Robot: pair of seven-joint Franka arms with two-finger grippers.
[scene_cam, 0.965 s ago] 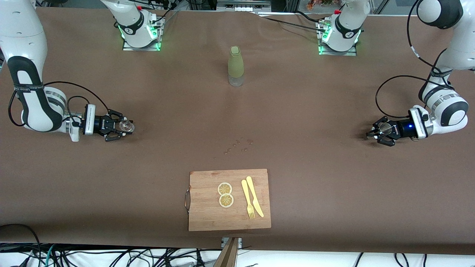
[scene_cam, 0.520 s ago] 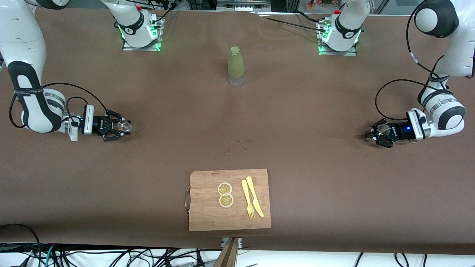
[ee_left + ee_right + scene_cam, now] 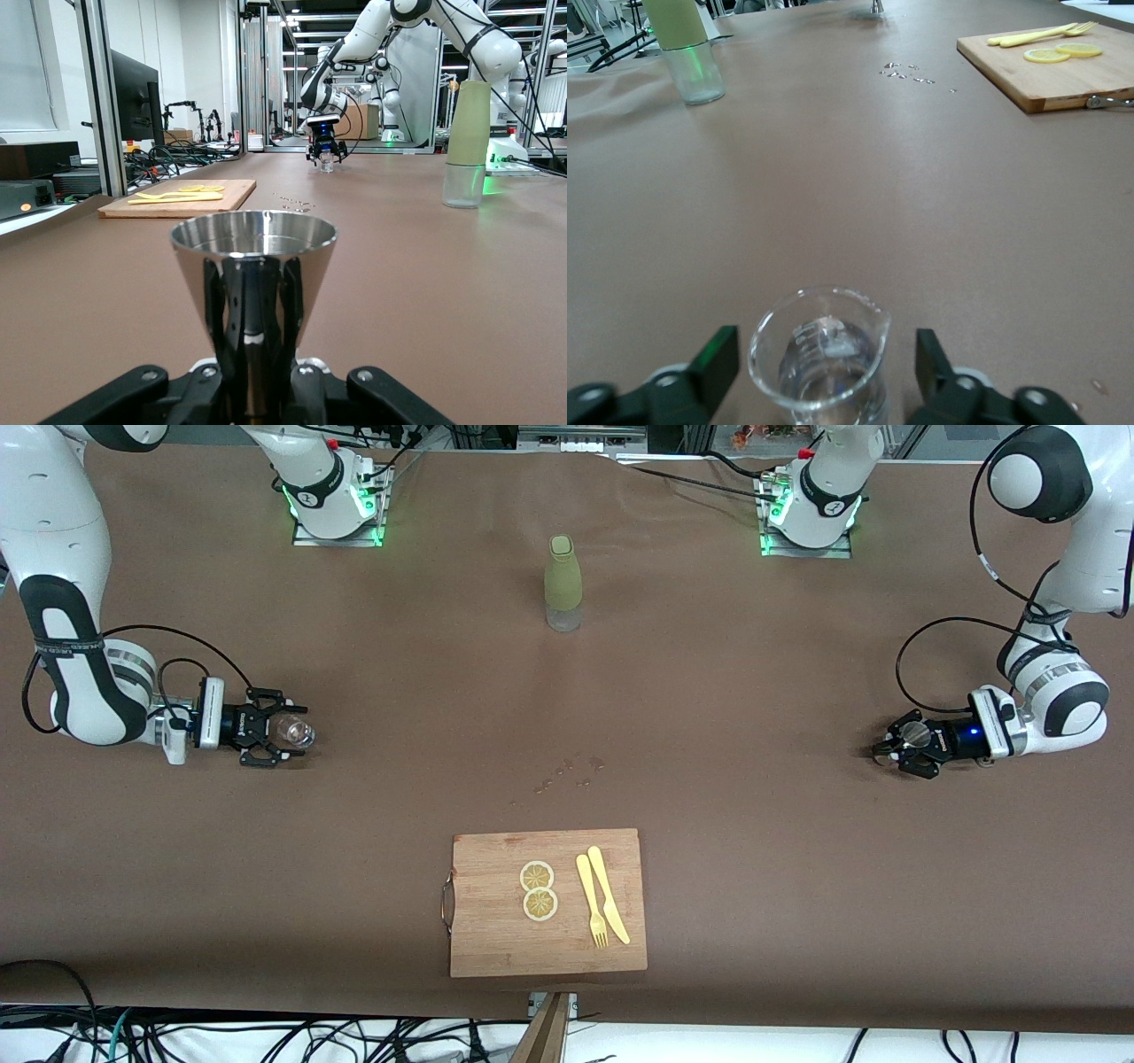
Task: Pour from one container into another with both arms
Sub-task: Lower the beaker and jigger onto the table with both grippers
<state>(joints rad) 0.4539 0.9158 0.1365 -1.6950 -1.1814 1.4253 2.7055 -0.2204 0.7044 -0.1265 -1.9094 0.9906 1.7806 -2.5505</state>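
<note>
Left claw [image 3: 889, 749] clamped shut; right claw [image 3: 285, 732] apparently spread.

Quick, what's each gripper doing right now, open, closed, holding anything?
Left gripper: shut on the metal jigger, low over the table at the left arm's end.
Right gripper: open, fingers apart on either side of the glass cup, which stands on the table.

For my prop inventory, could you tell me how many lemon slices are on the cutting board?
2. Both lemon slices lie on the cutting board, beside the yellow fork: one slice farther from the front camera, the other slice touching it, nearer. None seems hidden.
</note>
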